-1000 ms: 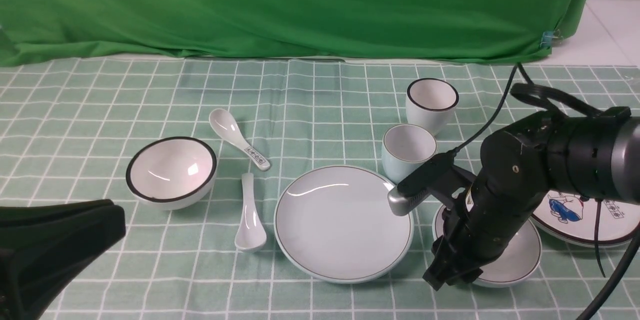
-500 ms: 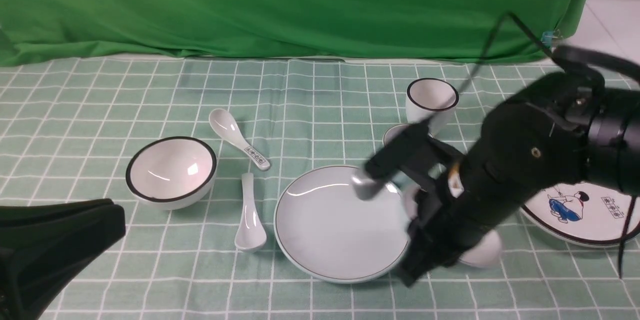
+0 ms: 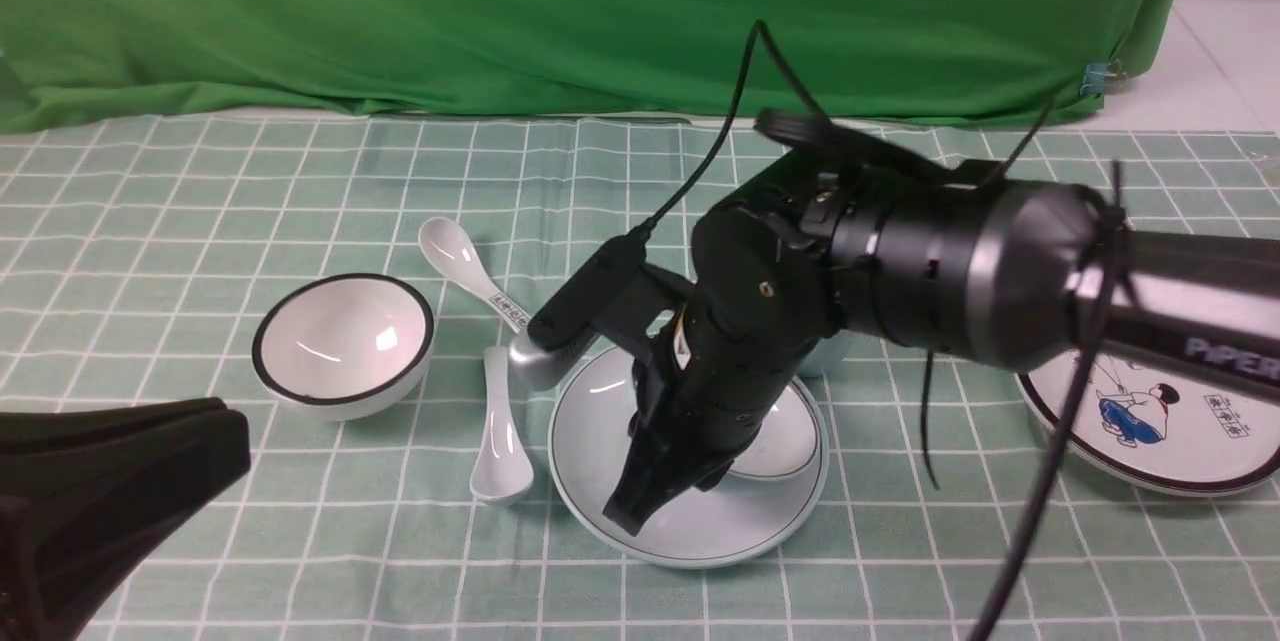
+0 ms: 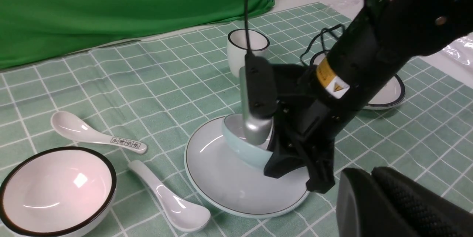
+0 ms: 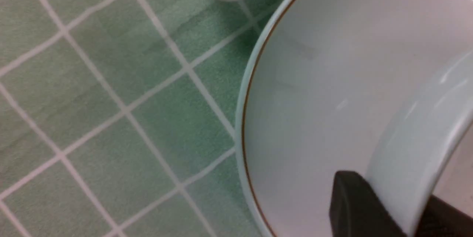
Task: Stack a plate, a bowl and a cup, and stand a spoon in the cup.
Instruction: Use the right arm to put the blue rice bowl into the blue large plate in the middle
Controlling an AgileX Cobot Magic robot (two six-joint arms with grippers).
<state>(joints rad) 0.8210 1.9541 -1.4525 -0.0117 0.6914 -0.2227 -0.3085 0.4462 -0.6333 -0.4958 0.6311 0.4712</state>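
My right gripper (image 3: 650, 501) is shut on the rim of the pale blue-grey bowl (image 3: 775, 441), which hangs tilted over the large plain plate (image 3: 700, 531). In the right wrist view the fingers (image 5: 354, 203) pinch the bowl's wall (image 5: 417, 148) just above the plate (image 5: 314, 81); whether bowl and plate touch I cannot tell. The arm hides nearly all of the cup (image 3: 828, 358). Left of the plate lies the plain white spoon (image 3: 497, 431). My left gripper (image 3: 100, 491) is high at the near left, shut and empty, seen also in its own view (image 4: 364, 178).
A black-rimmed white bowl (image 3: 343, 341) sits at the left, with a patterned spoon (image 3: 470, 271) behind the plain one. A cartoon plate (image 3: 1150, 421) lies at the right. A black-rimmed cup (image 4: 247, 50) stands behind the right arm.
The right gripper closed on the bowl, lifted it from the cloth on the right and carried it left over the plain plate. The left arm stayed still.
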